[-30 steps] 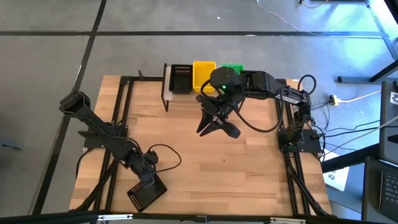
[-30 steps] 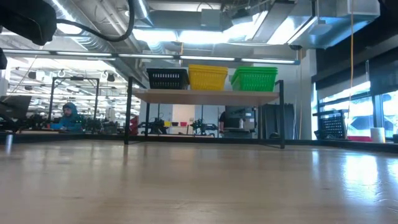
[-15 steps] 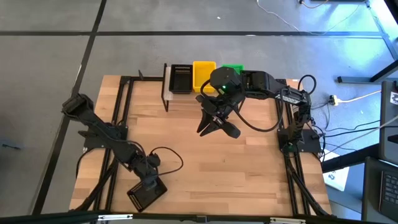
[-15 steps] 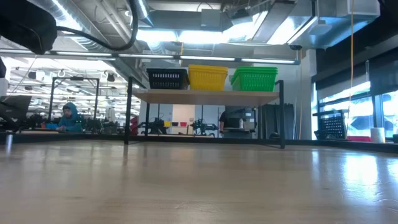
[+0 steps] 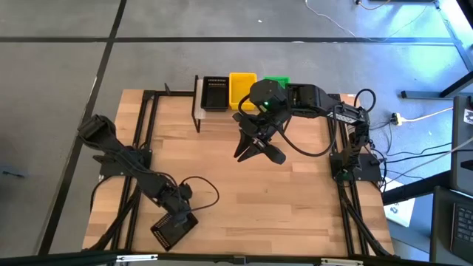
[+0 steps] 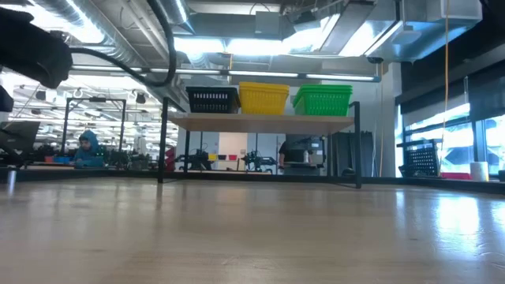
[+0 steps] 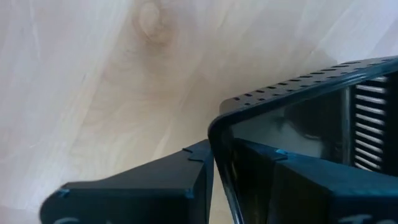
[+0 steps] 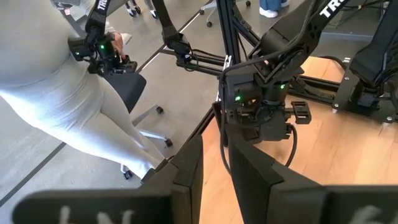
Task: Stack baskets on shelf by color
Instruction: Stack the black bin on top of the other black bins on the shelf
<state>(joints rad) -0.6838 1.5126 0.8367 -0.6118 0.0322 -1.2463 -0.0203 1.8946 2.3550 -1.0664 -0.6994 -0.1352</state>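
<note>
Left tool (image 5: 176, 219): lower left of the high view, fingers slightly parted around the wall of a black basket (image 5: 173, 233), one inside, one outside.
Table basket: at the table's (image 5: 222, 199) lower-left corner, corner-on to the edge.
Shelf (image 6: 260, 122): top centre of the high view, carrying black stack (image 5: 215, 92), yellow (image 5: 242, 87), green (image 5: 278, 81) left to right.
Key relation: black stack lies up and right of the table basket, well apart, at the shelf's left end.
Right tool (image 5: 253, 151): centre, nearer the shelf, fingers slightly parted, holding nothing.
</note>
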